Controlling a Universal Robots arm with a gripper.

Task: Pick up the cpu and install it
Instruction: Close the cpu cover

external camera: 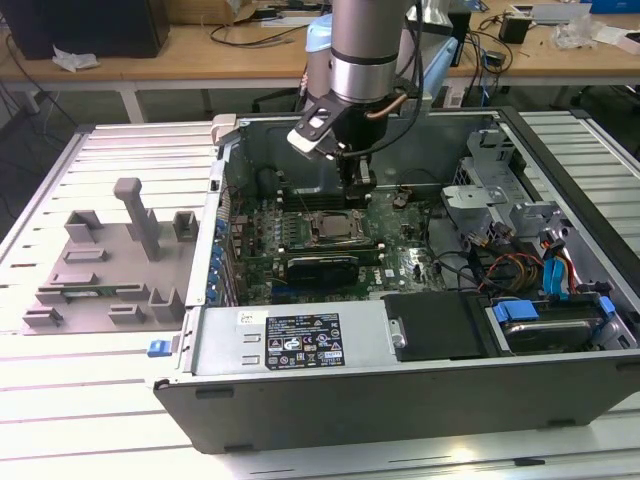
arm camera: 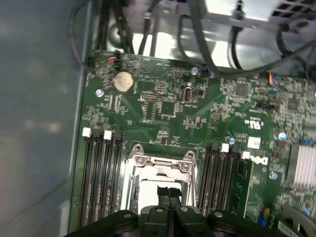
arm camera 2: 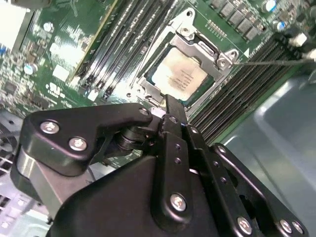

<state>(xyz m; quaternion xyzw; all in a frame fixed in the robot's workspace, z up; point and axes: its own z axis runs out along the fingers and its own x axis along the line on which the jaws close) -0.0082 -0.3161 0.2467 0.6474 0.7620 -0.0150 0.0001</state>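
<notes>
The cpu [arm camera 2: 180, 79] was seen lying in the motherboard socket, inside its metal frame [arm camera 2: 195, 43], within the opened computer case [external camera: 420, 405]. The gripper [arm camera 2: 172, 103] was positioned close over it, its fingers pressed together and nothing grasped between them. In the exterior view the cpu [external camera: 333, 228] was found at about 7 o'clock from the gripper [external camera: 358, 183], and a grey fixture tray [external camera: 120, 270] at 9 o'clock from the case.

cpu [arm camera: 147, 195] partly hidden behind pincer [arm camera: 168, 190], socket frame [arm camera: 160, 165] likewise
</notes>
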